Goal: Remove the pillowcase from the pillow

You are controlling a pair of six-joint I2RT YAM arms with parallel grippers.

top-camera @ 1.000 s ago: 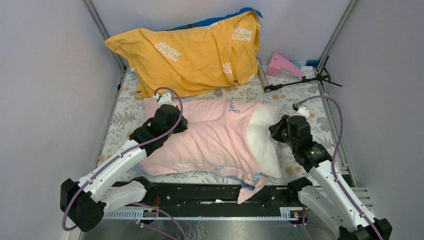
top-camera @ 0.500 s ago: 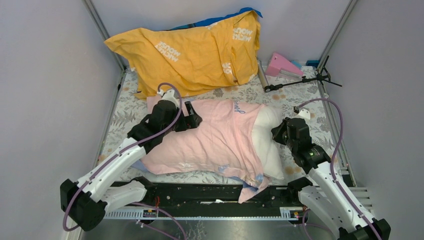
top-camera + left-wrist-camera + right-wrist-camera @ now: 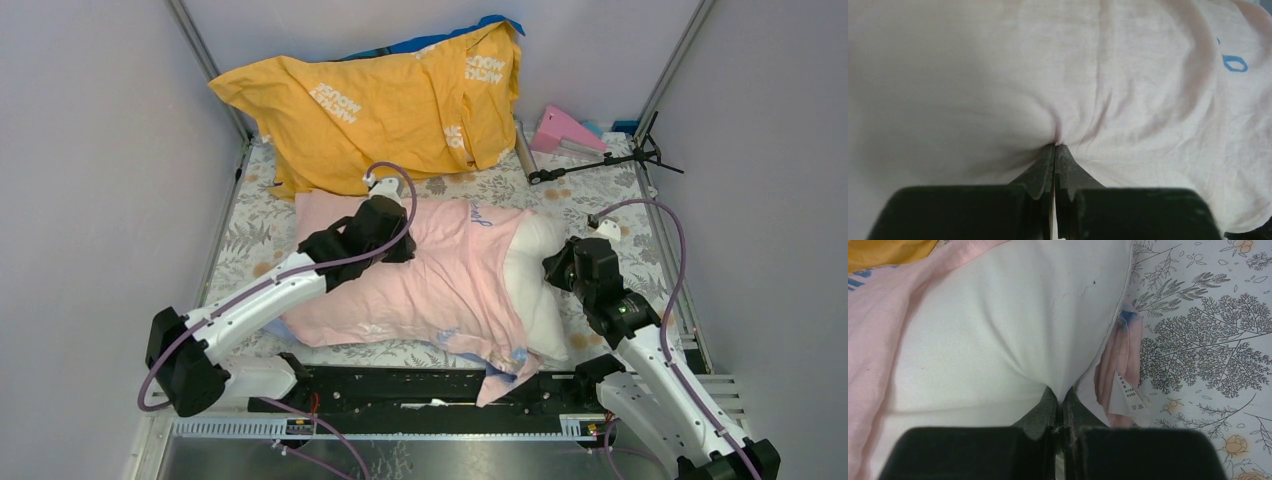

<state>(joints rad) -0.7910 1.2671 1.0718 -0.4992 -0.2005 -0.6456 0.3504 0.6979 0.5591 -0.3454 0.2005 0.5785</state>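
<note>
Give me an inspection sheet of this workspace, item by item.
Surface: floral-print table cover, largely under bedding.
Job's things: pale pink fabric pillowcase covers most of the plump white pillow; the pillow's right end is bare.
Clutter: yellow-orange lettered cover, pink wedge and black tripod at the far side.
Grippers: left gripper shut, pinching pillowcase; right gripper shut, pinching pillow.
Cables: purple cable loops above each wrist.
Surroundings: plain grey walls.

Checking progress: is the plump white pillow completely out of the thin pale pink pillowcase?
No, the plump white pillow is bare only at one end; the thin pale pink pillowcase covers the rest.
</note>
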